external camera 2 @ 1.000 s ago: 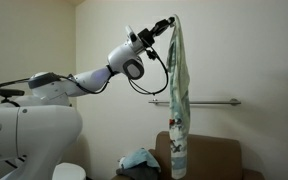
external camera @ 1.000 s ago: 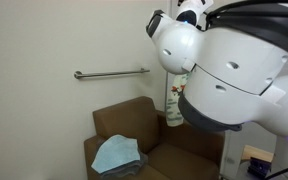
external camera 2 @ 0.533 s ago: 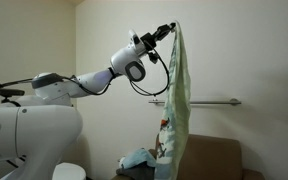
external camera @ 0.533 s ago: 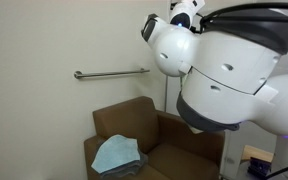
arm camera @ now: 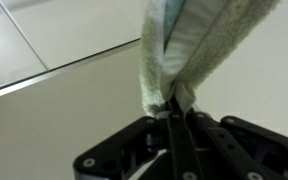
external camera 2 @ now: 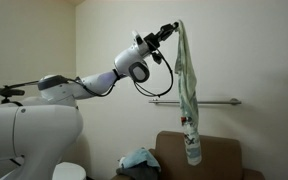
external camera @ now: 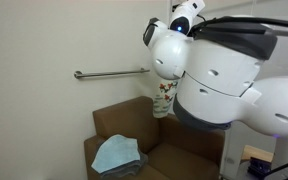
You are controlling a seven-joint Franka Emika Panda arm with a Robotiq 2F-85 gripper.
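Pinching the towel (external camera 2: 187, 92) at its top, the gripper (external camera 2: 174, 25) is holding it high — dangling above the brown armchair (external camera 2: 220, 156).

No legible text or labels anywhere

In both exterior views I see a metal grab bar (external camera: 111, 73) fixed level on the pale wall (external camera: 34, 40), with a brown armchair (external camera: 134, 118) standing just below it, its back close to that wall. A light blue cloth (external camera: 116, 154) lies crumpled on the chair's seat, resting on a darker bundle and pushed toward one armrest; from the opposite side it shows as a small heap (external camera 2: 139, 158) beside the chair back (external camera 2: 219, 150). My wrist view shows the towel in the gripper, and pale tiles (arm camera: 29, 40) meeting a plain surface along a straight edge.
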